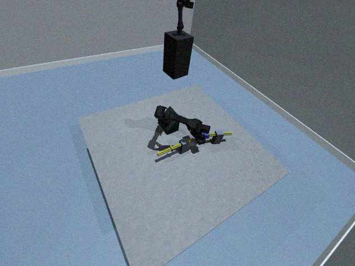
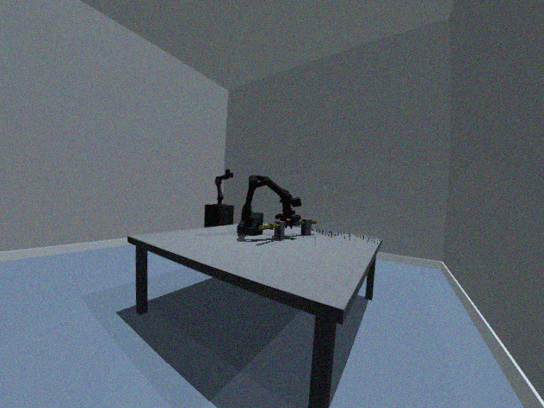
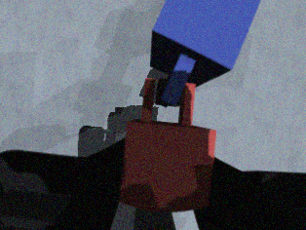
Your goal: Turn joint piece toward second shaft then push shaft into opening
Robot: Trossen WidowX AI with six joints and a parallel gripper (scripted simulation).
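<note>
The red joint piece [image 3: 166,163] fills the middle of the wrist view, its two prongs around a tongue on the blue hinge part [image 3: 210,29] [image 1: 205,135]. The blue part sits skewed to the red piece. My gripper [image 3: 157,139] [image 1: 200,139] is shut on the red joint piece, a dark finger on each side. The fixed yellow shaft [image 1: 227,133] runs through its grey block [image 1: 218,137] [image 2: 306,227]. The second yellow shaft [image 1: 164,151] [image 2: 265,226], with a small crosspiece, passes through the other grey block [image 1: 186,145] [image 2: 279,231]. The joint's opening is hidden from view.
The blocks stand on a grey table [image 1: 177,206] [image 2: 263,259]. My arm [image 1: 183,118] [image 2: 275,188] reaches over from its base behind the shafts. Another dark arm stands on a black pedestal [image 1: 177,54] [image 2: 219,215] beyond the table.
</note>
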